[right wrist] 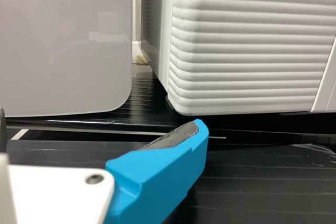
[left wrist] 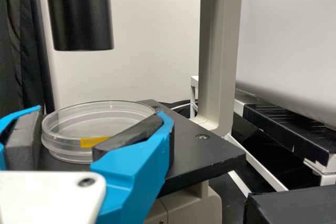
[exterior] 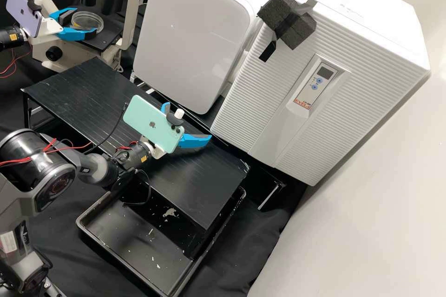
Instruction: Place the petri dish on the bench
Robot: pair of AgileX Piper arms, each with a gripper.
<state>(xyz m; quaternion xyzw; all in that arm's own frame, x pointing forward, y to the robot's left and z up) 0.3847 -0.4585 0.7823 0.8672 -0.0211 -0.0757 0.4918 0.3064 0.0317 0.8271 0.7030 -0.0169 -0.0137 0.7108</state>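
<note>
At the microscope stage (exterior: 106, 37), my left gripper (exterior: 83, 20) is shut on the clear round petri dish (exterior: 88, 21). In the left wrist view the petri dish (left wrist: 100, 116), with a small yellow label, lies between the pads of my left gripper (left wrist: 102, 114). Whether its base touches the black stage (left wrist: 210, 156) I cannot tell. My right gripper (exterior: 188, 121) stands open over the black bench (exterior: 79, 97), partly behind a green phone. In the right wrist view my right gripper (right wrist: 102, 124) has its fingers wide apart with nothing between them.
The microscope's pale arm (exterior: 132, 14) rises beside the stage, and a black cylinder (left wrist: 80, 11) hangs above it. Two white appliances (exterior: 195, 32) (exterior: 344, 69) line the bench's back edge. A black tray (exterior: 125, 232) lies below the bench's front.
</note>
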